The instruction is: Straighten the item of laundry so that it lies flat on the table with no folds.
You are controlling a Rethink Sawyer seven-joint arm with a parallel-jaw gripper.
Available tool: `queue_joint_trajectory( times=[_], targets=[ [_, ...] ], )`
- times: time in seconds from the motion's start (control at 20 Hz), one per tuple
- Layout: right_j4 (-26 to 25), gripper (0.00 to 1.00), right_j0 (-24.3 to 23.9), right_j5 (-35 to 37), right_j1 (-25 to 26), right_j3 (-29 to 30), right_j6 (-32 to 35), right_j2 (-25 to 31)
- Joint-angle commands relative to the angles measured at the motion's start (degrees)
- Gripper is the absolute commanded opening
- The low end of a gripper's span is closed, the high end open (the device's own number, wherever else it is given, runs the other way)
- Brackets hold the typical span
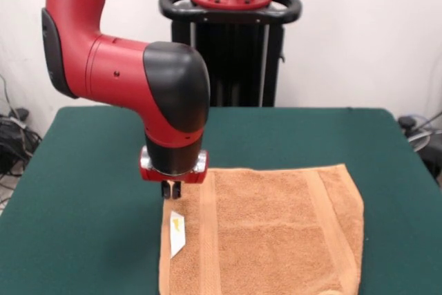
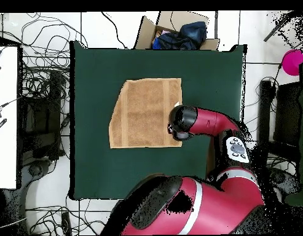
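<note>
The orange-tan towel lies spread out on the dark green table, towards the near side, with band stripes running along two sides. Its near edge runs out of the front view. A white tag shows at its left edge. My gripper points down, slightly tilted, at the towel's far-left corner, its fingers close together with the tips at the cloth. In the overhead view the towel looks nearly flat, and the arm's wrist covers part of its right edge and hides the gripper.
The robot's black pedestal stands at the table's far side. In the overhead view a cardboard box with dark blue cloth sits beyond the table's top edge, a pink object is at the right, and cables lie on the floor at the left.
</note>
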Motion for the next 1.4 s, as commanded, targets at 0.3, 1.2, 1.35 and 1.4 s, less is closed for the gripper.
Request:
queue_joint_trajectory(
  times=[0.3, 1.2, 1.35, 1.4],
  targets=[
    [1.1, 0.0, 2.8, 7.9, -3.0, 1.9, 2.4, 4.5],
    [6.3, 0.0, -1.3, 7.9, -0.6, 5.8, 2.1, 9.2],
    [6.7, 0.0, -1.7, 8.5, -0.3, 5.8, 1.9, 9.7],
    [6.7, 0.0, -1.8, 8.5, -0.1, 5.8, 1.7, 9.8]
  ],
)
